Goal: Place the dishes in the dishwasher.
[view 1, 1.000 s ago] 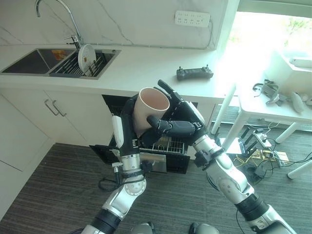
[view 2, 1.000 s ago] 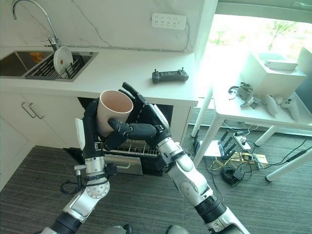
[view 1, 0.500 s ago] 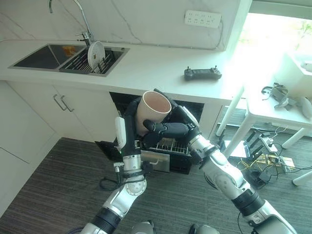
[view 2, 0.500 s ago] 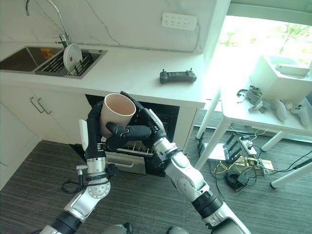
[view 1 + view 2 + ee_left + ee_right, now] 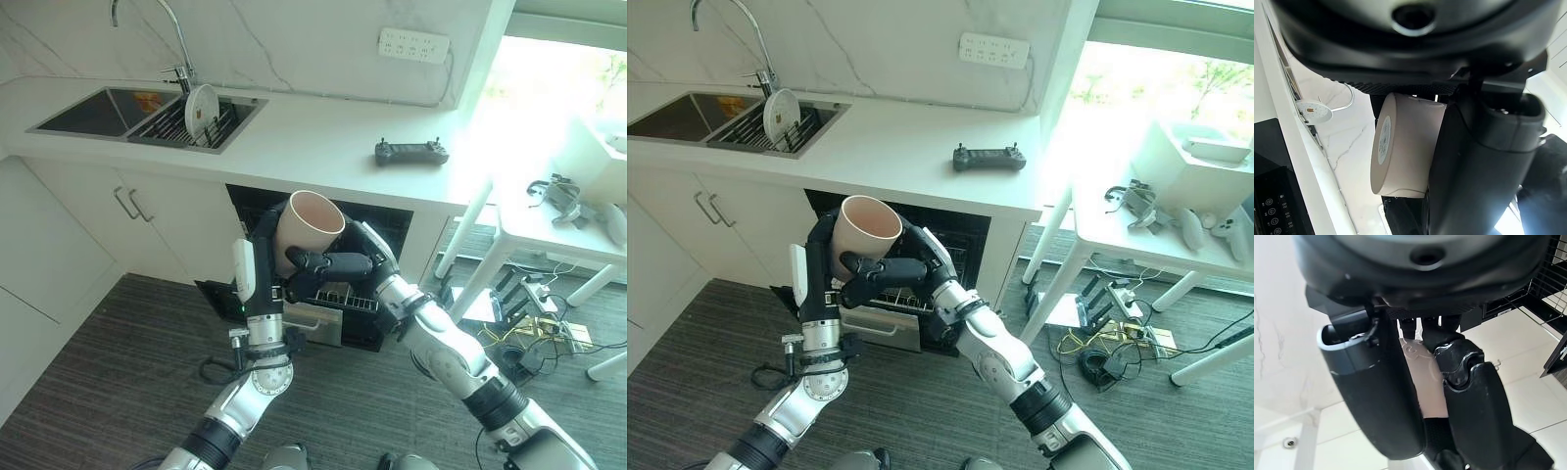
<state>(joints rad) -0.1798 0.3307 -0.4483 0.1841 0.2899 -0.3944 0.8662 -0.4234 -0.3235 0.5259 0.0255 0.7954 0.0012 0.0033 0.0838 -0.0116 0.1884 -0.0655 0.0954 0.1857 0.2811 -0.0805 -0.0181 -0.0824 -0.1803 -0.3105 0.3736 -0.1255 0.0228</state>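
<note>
Beige cup (image 5: 304, 228) upright, mouth up, held between both robot hands above open dishwasher (image 5: 323, 294). Left robot hand (image 5: 266, 245) curled round cup's left side; right robot hand (image 5: 333, 262) wrapped round its front. White surface (image 5: 323, 147) behind carries black controller (image 5: 410, 151). Plate (image 5: 201, 103) on edge in sink rack (image 5: 186, 122).
</note>
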